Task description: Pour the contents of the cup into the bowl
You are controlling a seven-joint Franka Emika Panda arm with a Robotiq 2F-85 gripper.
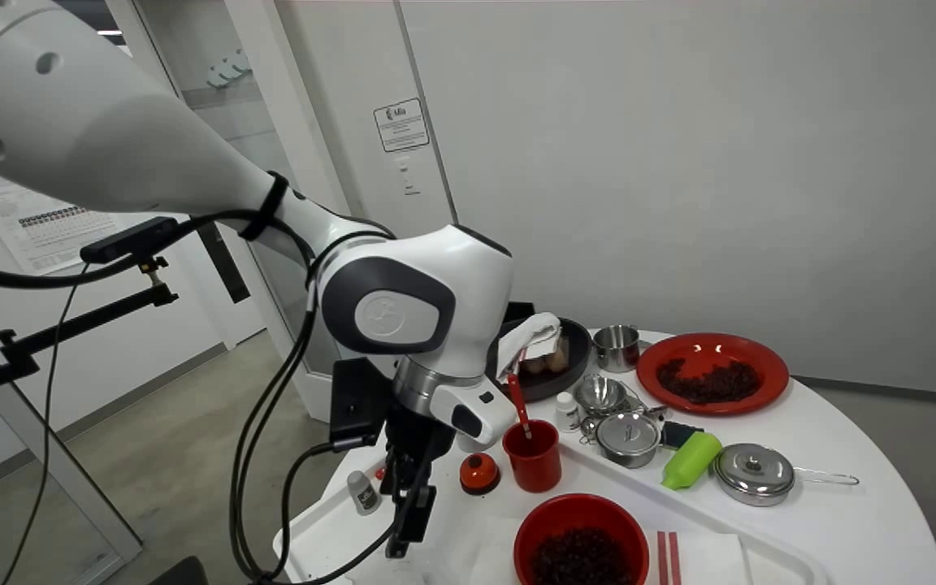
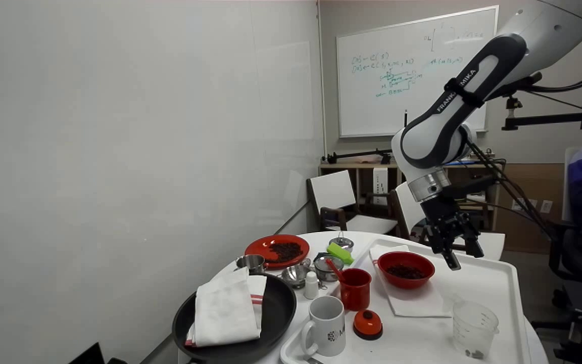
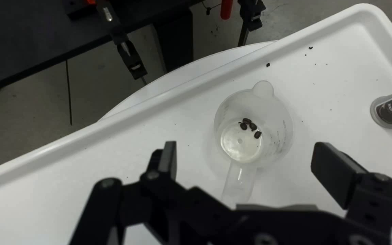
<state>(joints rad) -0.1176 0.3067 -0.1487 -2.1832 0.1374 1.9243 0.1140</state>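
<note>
A clear plastic measuring cup [image 2: 474,328] stands upright on the white tray [image 2: 516,293], also in the wrist view [image 3: 277,112]. Several dark beans lie in its bottom, and its handle points towards my gripper's base. A red bowl [image 2: 405,270] holding dark beans sits on a white cloth on the tray; it also shows in an exterior view [image 1: 634,536]. My gripper [image 3: 245,151] is open and empty above the tray, its fingers apart on either side of the cup's picture, not touching it. The gripper also shows in both exterior views [image 1: 415,520] [image 2: 464,259].
A red mug [image 2: 355,290] with a red-handled utensil, a white mug [image 2: 327,323] and an orange knob-like item [image 2: 368,323] stand near the bowl. A pepper shaker [image 3: 391,110] lies right of the cup. A black pan [image 2: 283,308], red plate [image 1: 712,341] and metal pots [image 1: 629,439] stand beyond.
</note>
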